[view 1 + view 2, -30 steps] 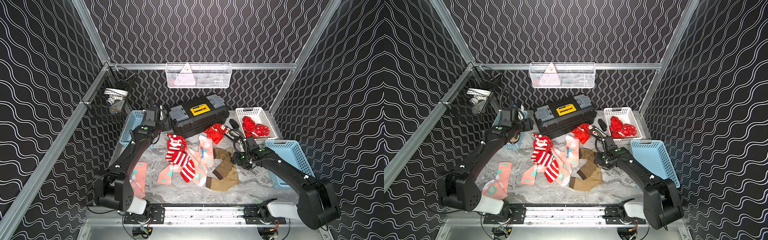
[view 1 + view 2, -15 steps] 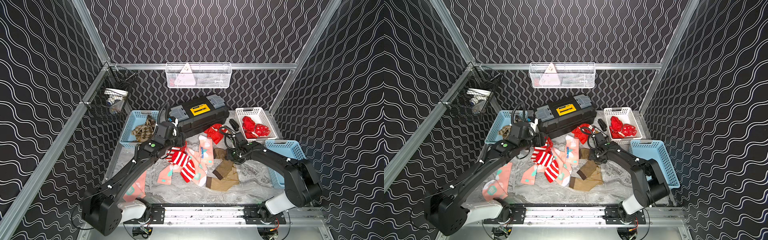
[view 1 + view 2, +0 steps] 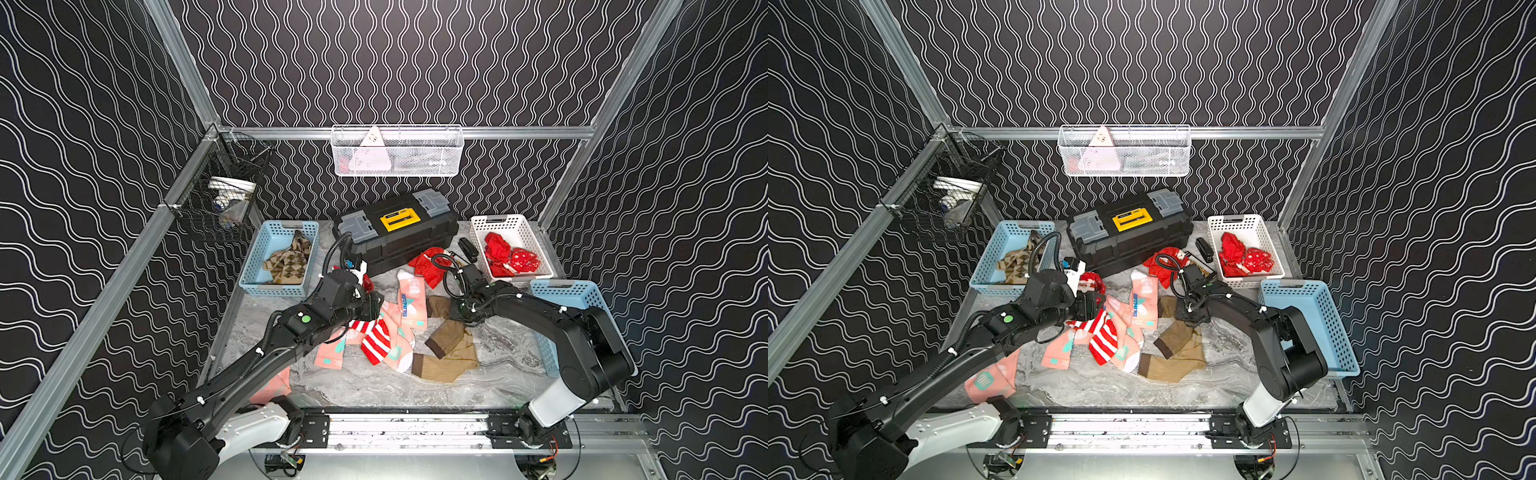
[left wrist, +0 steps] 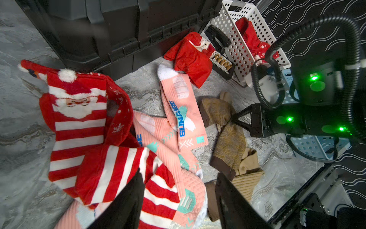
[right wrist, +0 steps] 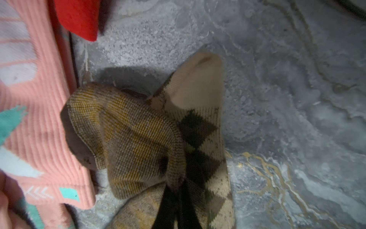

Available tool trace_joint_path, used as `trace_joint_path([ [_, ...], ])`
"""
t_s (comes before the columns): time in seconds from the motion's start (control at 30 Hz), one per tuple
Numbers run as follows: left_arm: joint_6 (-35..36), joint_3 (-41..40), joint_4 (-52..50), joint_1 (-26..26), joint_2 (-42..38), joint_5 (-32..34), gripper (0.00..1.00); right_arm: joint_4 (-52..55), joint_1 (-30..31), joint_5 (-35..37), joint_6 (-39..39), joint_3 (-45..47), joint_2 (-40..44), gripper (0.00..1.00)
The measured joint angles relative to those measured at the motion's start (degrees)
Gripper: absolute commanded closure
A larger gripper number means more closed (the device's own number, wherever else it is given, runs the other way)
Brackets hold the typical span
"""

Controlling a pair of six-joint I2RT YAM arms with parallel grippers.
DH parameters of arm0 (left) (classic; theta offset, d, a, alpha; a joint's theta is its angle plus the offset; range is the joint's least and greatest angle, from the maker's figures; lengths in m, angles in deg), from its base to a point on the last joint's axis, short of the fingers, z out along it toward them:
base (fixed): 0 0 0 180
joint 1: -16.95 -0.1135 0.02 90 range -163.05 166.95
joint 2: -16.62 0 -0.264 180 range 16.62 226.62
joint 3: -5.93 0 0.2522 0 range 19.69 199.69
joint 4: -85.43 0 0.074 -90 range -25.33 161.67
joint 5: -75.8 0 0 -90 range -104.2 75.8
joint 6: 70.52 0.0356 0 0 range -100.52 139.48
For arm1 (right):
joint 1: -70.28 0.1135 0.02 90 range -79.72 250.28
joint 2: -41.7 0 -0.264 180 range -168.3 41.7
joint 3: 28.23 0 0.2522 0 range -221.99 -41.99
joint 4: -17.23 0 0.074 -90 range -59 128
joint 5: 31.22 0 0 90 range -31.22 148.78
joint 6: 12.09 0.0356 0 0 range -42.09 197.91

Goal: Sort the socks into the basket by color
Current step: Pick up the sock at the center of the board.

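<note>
Pinching soft cloth, the right end effector (image 5: 176,206) is closed on the mustard plaid sock (image 5: 128,138), which lies on the gray desk (image 5: 297,79) right beside a pink sock (image 5: 39,119). Socks like this are light and floppy and will not break, so this one will droop and swing when lifted. A bunched fold near the middle is a good place to grab. An argyle sock (image 5: 200,126) touches it, and the black tips sink into the cloth where the two meet, so it may be holding both; I cannot tell for sure. The left end effector (image 4: 179,175) is open and holds nothing, over the red-white striped sock (image 4: 111,164) next to the Santa sock (image 4: 79,111). In both top views the left arm hides part of this pile. One blue basket (image 3: 266,249) has a brown sock (image 3: 286,266) in it, the white basket (image 3: 519,224) has red ones, and the other blue basket (image 3: 582,291) is partly hidden behind the right arm.
</note>
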State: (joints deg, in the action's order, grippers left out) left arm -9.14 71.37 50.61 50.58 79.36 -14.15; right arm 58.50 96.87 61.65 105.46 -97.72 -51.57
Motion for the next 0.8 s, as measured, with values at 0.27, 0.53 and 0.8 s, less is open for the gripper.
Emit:
trace_joint_path([
  [0.27, -0.1, -1.2, 1.0, 4.3, 0.0, 0.8, 0.37, 2.1, 1.5, -0.5, 0.0, -0.3, 7.6, 1.00],
  [0.53, -0.1, -2.7, 4.4, 10.7, 1.5, 1.2, 0.36, 4.0, 2.0, -4.6, 1.3, 0.2, 15.6, 1.00],
  [0.8, 0.6, -3.3, 11.1, 19.2, 4.9, 2.5, 0.33, 4.4, 2.6, -11.5, 3.5, 0.2, 21.7, 1.00],
])
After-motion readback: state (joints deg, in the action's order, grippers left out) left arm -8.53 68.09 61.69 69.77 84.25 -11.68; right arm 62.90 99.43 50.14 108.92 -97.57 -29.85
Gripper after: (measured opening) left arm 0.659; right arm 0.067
